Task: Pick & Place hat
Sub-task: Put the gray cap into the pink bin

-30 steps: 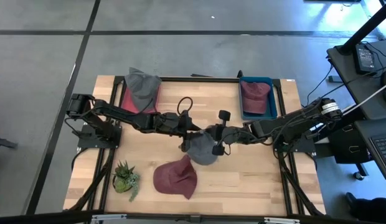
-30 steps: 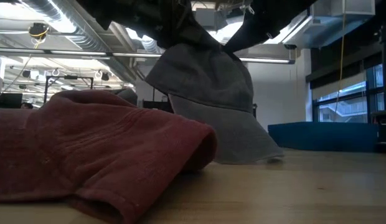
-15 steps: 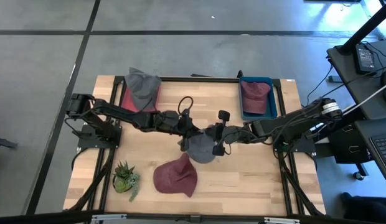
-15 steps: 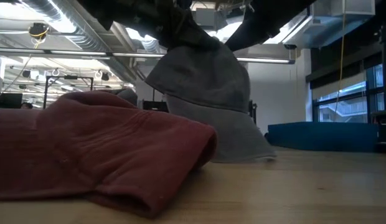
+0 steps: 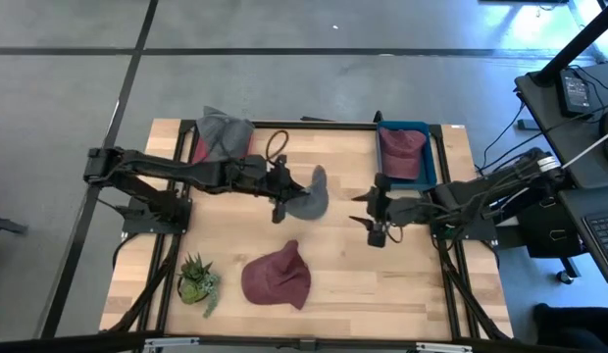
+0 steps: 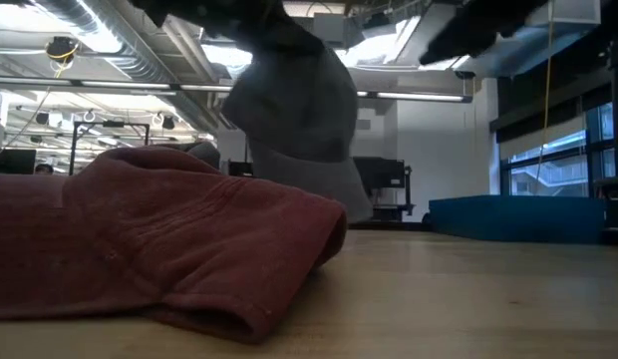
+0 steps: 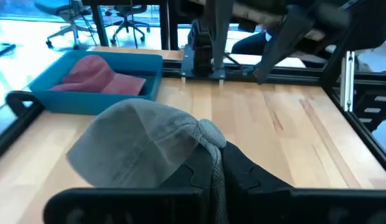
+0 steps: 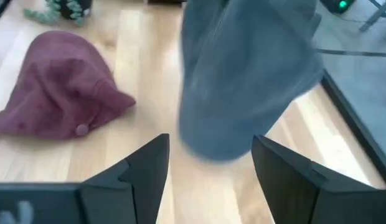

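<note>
A grey hat hangs at mid-table with my left gripper shut on it; in the low view the grey hat droops above the tabletop. My right gripper stands open to the hat's right, apart from it, with nothing between its fingers. A maroon hat lies flat on the wood near the front edge. A second grey hat rests on the red bin at the far left. Another maroon hat lies in the blue bin. My left gripper pinches a bunched fold of the grey hat's cloth between its two fingers, reaching in from the table's left. The rest of the hat spreads out beyond the fingertips and hangs below them, slack and clear of the table.
A small potted plant stands at the front left corner. The blue bin sits at the far right and the red bin at the far left. Bare wood lies between the maroon hat and the right gripper.
My right gripper has opened, let go of the grey hat and drawn back toward the table's right edge. My left gripper has shut on the hat and carried it up and toward the far edge, so its brim has left the table.
</note>
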Robot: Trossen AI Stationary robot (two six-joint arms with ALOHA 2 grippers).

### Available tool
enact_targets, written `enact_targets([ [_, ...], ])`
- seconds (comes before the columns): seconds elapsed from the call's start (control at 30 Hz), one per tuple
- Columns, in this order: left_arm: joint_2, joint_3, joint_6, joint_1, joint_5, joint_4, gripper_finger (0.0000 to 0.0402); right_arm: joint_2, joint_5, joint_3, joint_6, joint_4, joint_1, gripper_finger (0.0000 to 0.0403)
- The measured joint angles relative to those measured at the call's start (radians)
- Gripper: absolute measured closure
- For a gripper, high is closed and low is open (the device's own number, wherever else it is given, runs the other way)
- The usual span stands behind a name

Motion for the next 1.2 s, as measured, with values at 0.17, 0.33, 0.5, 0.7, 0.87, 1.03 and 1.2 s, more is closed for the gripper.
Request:
enact_targets([
  [0.17,-0.070,0.107,0.029,0.037,0.000,-0.321,0.0397,-0.095,0.002,-0.149,0.012,0.112,0.028,0.0174],
  [0.33,-0.077,0.305,0.137,0.052,-0.040,-0.690,0.0397,-0.133,0.004,-0.225,0.020,0.198,0.021,0.0173],
  [0.5,-0.077,0.446,0.325,0.052,-0.161,-0.926,0.0397,-0.127,0.005,-0.247,0.039,0.206,0.003,0.0173],
  [0.7,-0.077,0.523,0.429,0.063,-0.402,-1.137,0.0395,-0.126,0.006,-0.273,0.059,0.214,-0.013,0.0173],
  [0.87,-0.077,0.545,0.431,0.096,-0.460,-1.327,0.0396,-0.126,0.006,-0.273,0.062,0.217,-0.018,0.0173],
  [1.03,-0.077,0.530,0.431,0.135,-0.482,-1.384,0.0396,-0.126,0.006,-0.273,0.062,0.218,-0.020,0.0173],
  [1.2,-0.076,0.526,0.477,0.169,-0.515,-1.415,0.0396,-0.126,0.006,-0.273,0.068,0.224,-0.020,0.0173],
])
